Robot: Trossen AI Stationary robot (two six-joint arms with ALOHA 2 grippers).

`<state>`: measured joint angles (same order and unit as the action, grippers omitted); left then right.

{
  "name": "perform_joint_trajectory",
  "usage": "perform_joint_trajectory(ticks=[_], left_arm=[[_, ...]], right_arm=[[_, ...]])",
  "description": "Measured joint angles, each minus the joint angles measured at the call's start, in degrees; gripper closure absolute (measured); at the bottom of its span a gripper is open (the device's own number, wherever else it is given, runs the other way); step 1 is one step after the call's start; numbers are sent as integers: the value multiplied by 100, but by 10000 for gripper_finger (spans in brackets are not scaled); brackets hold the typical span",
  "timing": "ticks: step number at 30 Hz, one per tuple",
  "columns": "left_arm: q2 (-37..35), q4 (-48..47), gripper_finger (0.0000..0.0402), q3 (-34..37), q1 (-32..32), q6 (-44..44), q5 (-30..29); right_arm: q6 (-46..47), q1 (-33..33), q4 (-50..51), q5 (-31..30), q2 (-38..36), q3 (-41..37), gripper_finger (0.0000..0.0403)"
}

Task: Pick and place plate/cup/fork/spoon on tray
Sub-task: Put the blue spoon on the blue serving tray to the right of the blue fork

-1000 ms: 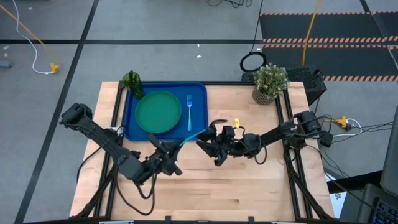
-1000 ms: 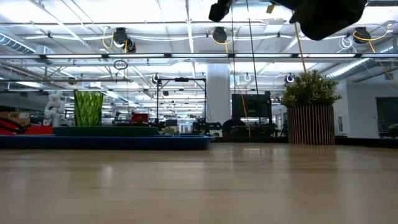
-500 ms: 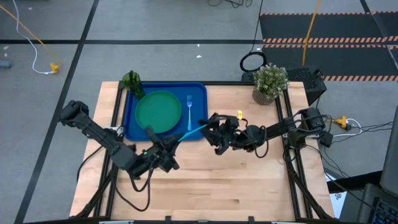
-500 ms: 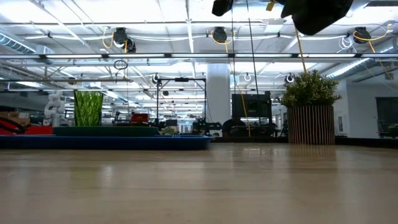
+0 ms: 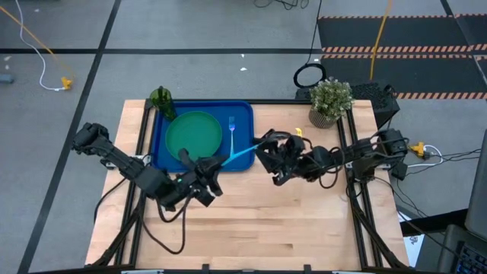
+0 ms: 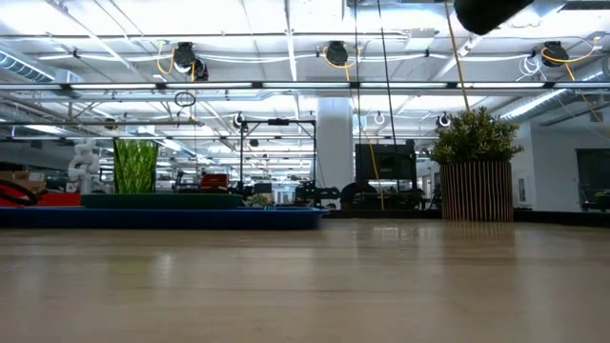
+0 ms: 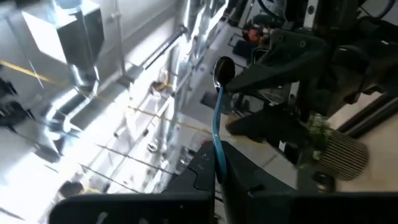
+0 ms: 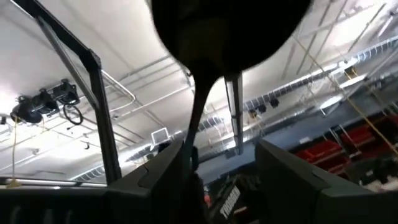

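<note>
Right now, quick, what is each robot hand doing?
Left gripper: closed, holding the spoon by its handle.
Right gripper: jaws open at the spoon's bowl end, holding nothing.

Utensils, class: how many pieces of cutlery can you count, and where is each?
2. The fork lies on the tray beside the plate; the spoon is held by the left gripper.

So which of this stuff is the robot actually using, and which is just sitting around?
In use: tray, plate, cup, fork, spoon clamped in the left gripper, right gripper open beside its bowl.
Sitting around: potted plant, ring-shaped thing on the floor.
</note>
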<state>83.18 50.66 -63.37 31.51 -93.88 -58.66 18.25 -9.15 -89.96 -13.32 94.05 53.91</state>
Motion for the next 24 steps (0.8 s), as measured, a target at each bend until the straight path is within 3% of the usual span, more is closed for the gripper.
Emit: perform_joint_trajectory(ticks=[12, 19, 24], left_arm=[[0, 63, 397, 0, -410, -626, 680], [0, 33, 396, 0, -599, -503, 724], [0, 14, 397, 0, -599, -496, 724]], right_arm=[[-463, 102, 1, 304, -306, 0, 213], [-417, 238, -1, 295, -314, 0, 215], [-283, 295, -1, 281, -314, 0, 239]])
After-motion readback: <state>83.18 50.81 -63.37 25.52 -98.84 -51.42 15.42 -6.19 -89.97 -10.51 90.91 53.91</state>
